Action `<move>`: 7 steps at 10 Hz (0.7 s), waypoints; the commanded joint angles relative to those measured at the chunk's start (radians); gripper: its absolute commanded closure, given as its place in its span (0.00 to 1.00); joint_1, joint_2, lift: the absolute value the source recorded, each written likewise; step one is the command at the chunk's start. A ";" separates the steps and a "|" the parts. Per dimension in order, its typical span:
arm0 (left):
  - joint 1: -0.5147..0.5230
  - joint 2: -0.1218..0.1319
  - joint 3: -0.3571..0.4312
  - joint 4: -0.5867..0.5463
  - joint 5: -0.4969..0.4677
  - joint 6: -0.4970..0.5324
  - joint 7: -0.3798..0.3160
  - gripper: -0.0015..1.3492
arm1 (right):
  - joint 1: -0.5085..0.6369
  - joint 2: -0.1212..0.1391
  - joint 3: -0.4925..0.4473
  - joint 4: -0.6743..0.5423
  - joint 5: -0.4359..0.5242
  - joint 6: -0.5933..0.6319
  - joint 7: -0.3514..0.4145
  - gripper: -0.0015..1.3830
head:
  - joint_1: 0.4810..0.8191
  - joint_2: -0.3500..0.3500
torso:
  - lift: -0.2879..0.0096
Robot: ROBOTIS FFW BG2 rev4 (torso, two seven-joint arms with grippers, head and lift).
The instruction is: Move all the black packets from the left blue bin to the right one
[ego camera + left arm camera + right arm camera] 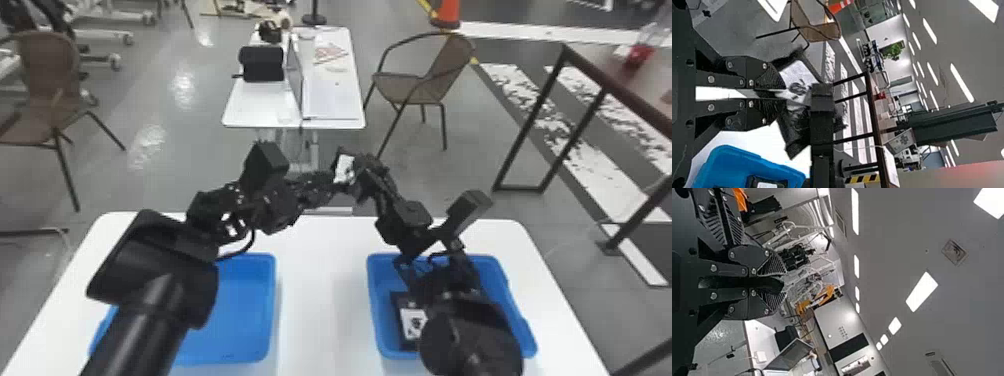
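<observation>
Beyond the table's far edge, my left gripper (325, 184) and right gripper (353, 176) meet at a black packet with a white label (344, 168). In the left wrist view, the left gripper (777, 94) is shut on that packet (796, 80), and the other gripper's black body crosses its label. In the right wrist view, dark material fills the narrow space between the fingers of the right gripper (777, 284), which is shut on the packet. Another black packet (411, 322) lies in the right blue bin (376, 300), partly behind the right arm. The left arm covers part of the left blue bin (245, 305).
Both bins stand on the white table (320, 300), with a gap between them. Farther off are a second white table (330, 100) with a laptop, chairs on both sides (425, 80), and a dark metal frame (590, 110) at the right.
</observation>
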 commanded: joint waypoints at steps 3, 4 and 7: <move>0.104 -0.003 0.134 -0.104 0.016 0.041 0.005 0.17 | 0.021 -0.018 -0.105 -0.001 -0.009 -0.010 0.000 0.92 | 0.51 0.37 | 0.97; 0.162 -0.003 0.190 -0.182 0.042 0.061 0.006 0.14 | 0.045 -0.044 -0.138 0.000 -0.009 -0.002 -0.001 0.92 | 0.52 0.37 | 0.97; 0.363 -0.003 0.302 -0.423 0.243 0.080 0.171 0.14 | 0.176 -0.092 -0.230 0.029 -0.026 0.022 -0.032 0.92 | 0.61 0.36 | 0.97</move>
